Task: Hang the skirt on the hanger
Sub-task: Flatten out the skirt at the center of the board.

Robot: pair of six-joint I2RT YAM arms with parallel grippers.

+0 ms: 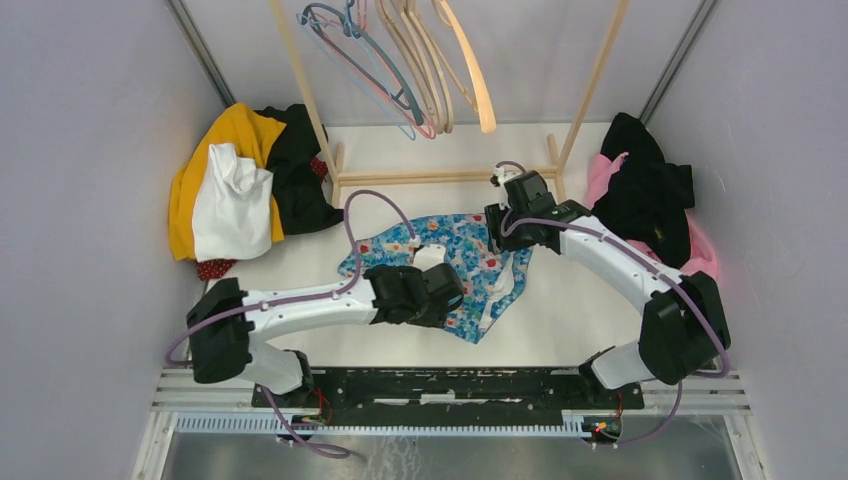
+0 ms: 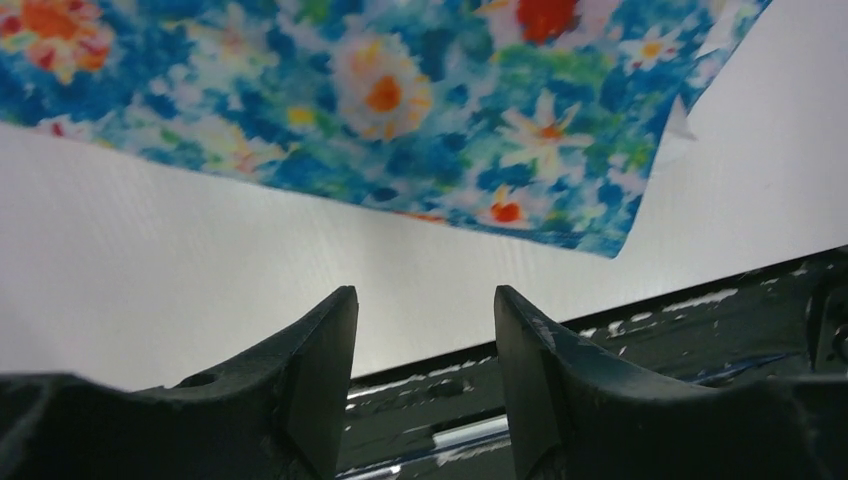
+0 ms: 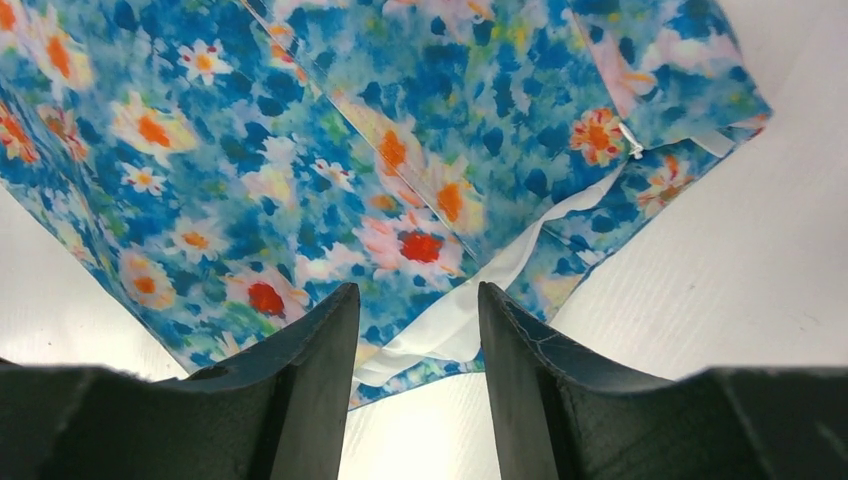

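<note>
On the white bench (image 1: 580,330) the flowered skirt (image 1: 480,265) lies below a rack (image 1: 450,177) of hangers (image 1: 472,75), left jaws and right jaws both spread, empty.

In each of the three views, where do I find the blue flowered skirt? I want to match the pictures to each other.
Top external: the skirt lies spread out near the middle of the picture.
Left wrist: the skirt fills the upper band, with its corner at the right.
Right wrist: the skirt covers most of the picture, from the left edge to the upper right.
Shared landmark: the white table under the skirt shows in all three views.
</note>
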